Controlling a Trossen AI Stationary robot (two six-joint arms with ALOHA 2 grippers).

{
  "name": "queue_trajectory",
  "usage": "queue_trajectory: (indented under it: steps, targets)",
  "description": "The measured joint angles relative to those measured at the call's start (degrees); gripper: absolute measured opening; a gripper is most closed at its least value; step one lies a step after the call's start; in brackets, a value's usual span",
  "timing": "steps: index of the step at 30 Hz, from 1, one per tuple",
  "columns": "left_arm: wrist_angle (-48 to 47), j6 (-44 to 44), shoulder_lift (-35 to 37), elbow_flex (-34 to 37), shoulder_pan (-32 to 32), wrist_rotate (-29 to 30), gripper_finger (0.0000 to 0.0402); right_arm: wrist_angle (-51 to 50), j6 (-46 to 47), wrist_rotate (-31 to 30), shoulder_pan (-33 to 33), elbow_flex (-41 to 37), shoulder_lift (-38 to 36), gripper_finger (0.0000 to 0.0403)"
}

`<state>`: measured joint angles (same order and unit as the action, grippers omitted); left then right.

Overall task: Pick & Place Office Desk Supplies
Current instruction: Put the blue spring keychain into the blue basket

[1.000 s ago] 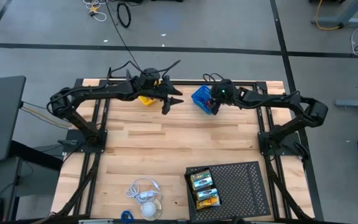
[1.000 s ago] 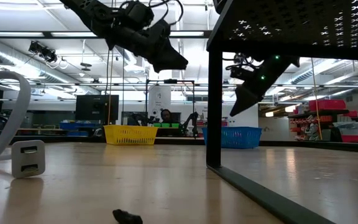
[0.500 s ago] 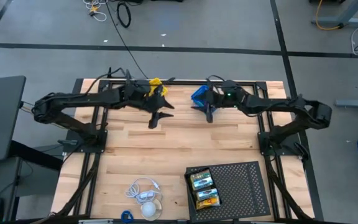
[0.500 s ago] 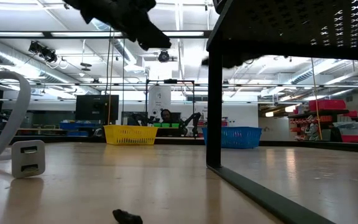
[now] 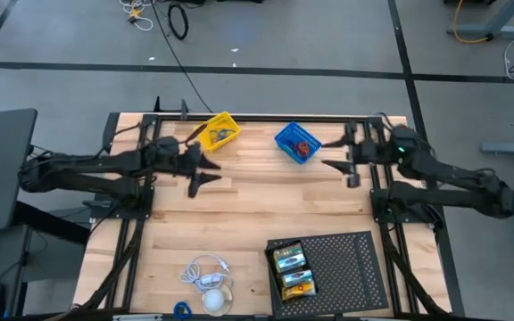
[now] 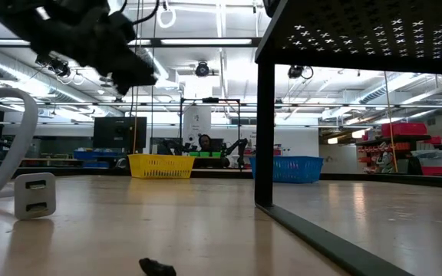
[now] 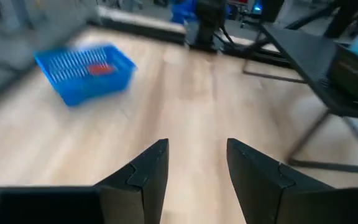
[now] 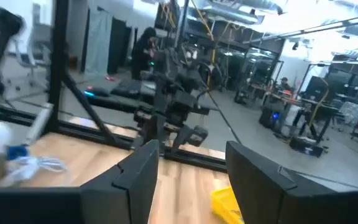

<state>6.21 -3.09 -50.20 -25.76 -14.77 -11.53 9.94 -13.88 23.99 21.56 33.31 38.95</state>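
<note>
Two yellow-and-green crayon boxes [image 5: 290, 259] [image 5: 297, 285] lie on the black perforated tray [image 5: 346, 263] at the near right. At the far edge a yellow basket [image 5: 217, 131] and a blue basket [image 5: 296, 143] rest on the table, each with small items inside; a red one [image 7: 100, 69] shows in the blue basket. My left gripper [image 5: 205, 174] hangs open above the table's left half, left of the baskets. My right gripper [image 5: 335, 153] is open and level, right of the blue basket. Neither holds anything.
A white charger [image 5: 211, 283] with a coiled cable [image 5: 202, 267] and a small blue item [image 5: 181, 309] lie at the near edge, left of the tray. A small dark clip [image 6: 157, 267] lies near the low camera. The tray stands raised on legs [image 6: 263, 130].
Both arms have drawn back from the baskets. My left gripper has gone toward the table's left edge and slightly down. My right gripper has gone toward the right edge, risen, and tipped from pointing down to level. Both baskets now show uncovered.
</note>
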Motion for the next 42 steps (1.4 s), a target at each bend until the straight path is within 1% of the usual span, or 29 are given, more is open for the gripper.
queue_trajectory:
  steps: [2,5,8,11,16,20,23,26,28,30,35,39,42]
  targets:
    - [-1.61,-4.81,2.07,2.35,2.36,-0.49,0.0168,-1.50,2.19,-0.86,-0.86,-2.86,-5.21,0.0194]
    - [-5.49,-11.75,3.65,4.66,7.69,-1.17,0.0167,-2.51,6.02,-4.89,-2.31,-7.17,-11.52,0.0194]
    - [-9.46,-18.51,3.94,5.27,15.18,-0.66,0.0168,-3.64,8.85,-8.84,-3.85,-10.63,-15.36,0.0194]
    - [-10.64,-25.32,3.94,5.27,24.13,1.34,0.0168,-4.57,10.07,-11.70,-5.29,-12.44,-16.72,0.0194]
    - [-10.87,-38.21,3.86,5.25,39.92,8.60,0.0168,-5.62,10.22,-14.24,-7.84,-12.62,-16.45,0.0194]
    - [-10.57,-50.42,2.52,5.25,52.77,15.35,0.0168,-5.47,9.74,-16.28,-9.27,-12.62,-16.52,0.0194]
    - [-8.35,-60.27,-0.74,5.25,61.01,20.12,0.0168,-5.52,8.94,-17.26,-9.59,-12.62,-16.52,0.0194]
    - [-3.04,-67.64,-6.34,4.52,66.99,23.98,0.0168,-5.51,8.35,-18.00,-9.59,-12.62,-16.50,0.0194]
    - [-0.95,-70.55,-11.31,2.22,69.48,25.26,0.0168,-5.51,7.75,-18.35,-9.59,-12.62,-16.50,0.0194]
    - [-0.70,-72.21,-16.89,-1.22,70.81,25.33,0.0168,-5.53,7.22,-18.92,-9.59,-12.62,-16.50,0.0194]
    - [-1.07,-72.76,-30.60,-10.68,71.46,22.48,0.0168,-5.51,5.27,-20.46,-9.57,-12.62,-16.50,0.0194]
    - [-2.18,-74.36,-38.38,-16.06,71.46,20.27,0.0168,-5.51,4.42,-20.95,-9.57,-12.62,-16.50,0.0194]
    - [-2.20,-75.82,-42.28,-18.84,71.97,18.72,0.0168,-5.53,4.27,-20.95,-9.57,-12.62,-16.50,0.0194]
